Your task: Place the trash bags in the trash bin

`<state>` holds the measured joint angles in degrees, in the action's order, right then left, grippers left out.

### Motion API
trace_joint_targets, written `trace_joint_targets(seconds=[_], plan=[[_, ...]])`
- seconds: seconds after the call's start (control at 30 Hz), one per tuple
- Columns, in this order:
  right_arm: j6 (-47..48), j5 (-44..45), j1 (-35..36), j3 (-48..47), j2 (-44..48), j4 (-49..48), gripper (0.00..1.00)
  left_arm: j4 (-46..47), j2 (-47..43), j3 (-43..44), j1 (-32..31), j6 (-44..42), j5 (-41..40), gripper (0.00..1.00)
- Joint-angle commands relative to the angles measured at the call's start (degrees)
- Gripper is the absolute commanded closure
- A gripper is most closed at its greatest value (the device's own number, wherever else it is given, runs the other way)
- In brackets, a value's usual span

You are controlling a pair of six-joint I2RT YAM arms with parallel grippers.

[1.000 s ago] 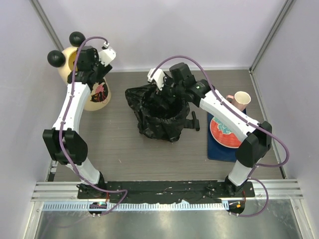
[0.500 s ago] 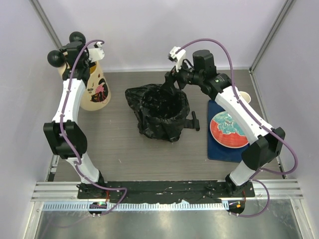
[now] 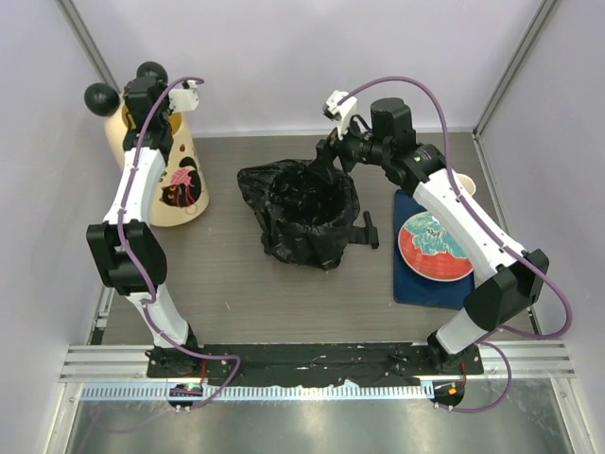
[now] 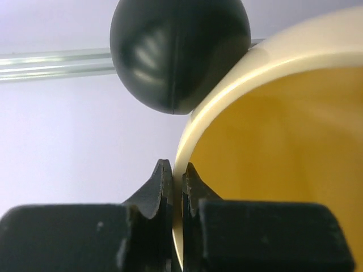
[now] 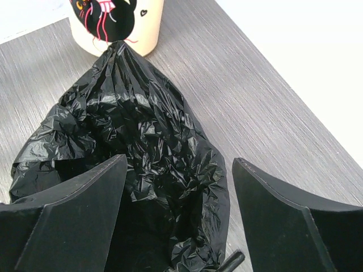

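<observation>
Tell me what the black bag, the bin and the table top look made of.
Bag: thin plastic film, glossy black; it is finely crinkled and catches the light. Bin: probably hard plastic, smooth cream with a sheen along the rim; glazed ceramic can't be ruled out. Table top: matte grey surface with a wood-grain pattern, likely laminate rather than solid wood.

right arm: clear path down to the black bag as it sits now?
Probably yes. The right tool hangs open directly above the trash bag, with nothing between them. The left tool is away at the trash bin, pinching its rim, so it should not get in the way.
</observation>
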<state>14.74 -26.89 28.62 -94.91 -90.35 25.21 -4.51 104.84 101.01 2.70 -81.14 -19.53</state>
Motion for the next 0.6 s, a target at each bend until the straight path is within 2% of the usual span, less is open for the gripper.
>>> trace_joint_targets(seconds=[0.0,0.13,0.27,0.37,0.47,0.5,0.57], plan=[[0.8,2.7,-0.6,0.1,3.2,-3.4,0.19,6.7,-4.2,2.3,-0.4,-1.4,6.1,0.99],[0.0,6.6,-1.4,1.4,4.3,-5.1,0.19,11.2,-6.8,7.1,-0.4,2.5,13.3,1.0],[-0.7,10.1,-1.8,3.0,5.7,-6.8,0.19,17.9,-5.7,13.7,-0.4,3.6,19.3,1.0],[-0.9,14.4,-2.3,5.2,7.7,-8.9,0.19,19.6,-2.6,23.0,-0.6,5.4,24.0,1.0],[-1.3,19.4,-2.9,7.3,9.7,-10.7,0.18,20.2,4.3,38.9,-0.8,8.9,26.6,1.0],[-1.9,20.6,-3.1,7.6,10.1,-11.1,0.16,18.6,6.8,49.1,-1.1,9.9,27.2,1.0],[-2.8,23.9,-3.7,8.7,11.2,-11.7,0.15,17.4,10.1,57.0,-1.6,10.9,30.3,1.0]])
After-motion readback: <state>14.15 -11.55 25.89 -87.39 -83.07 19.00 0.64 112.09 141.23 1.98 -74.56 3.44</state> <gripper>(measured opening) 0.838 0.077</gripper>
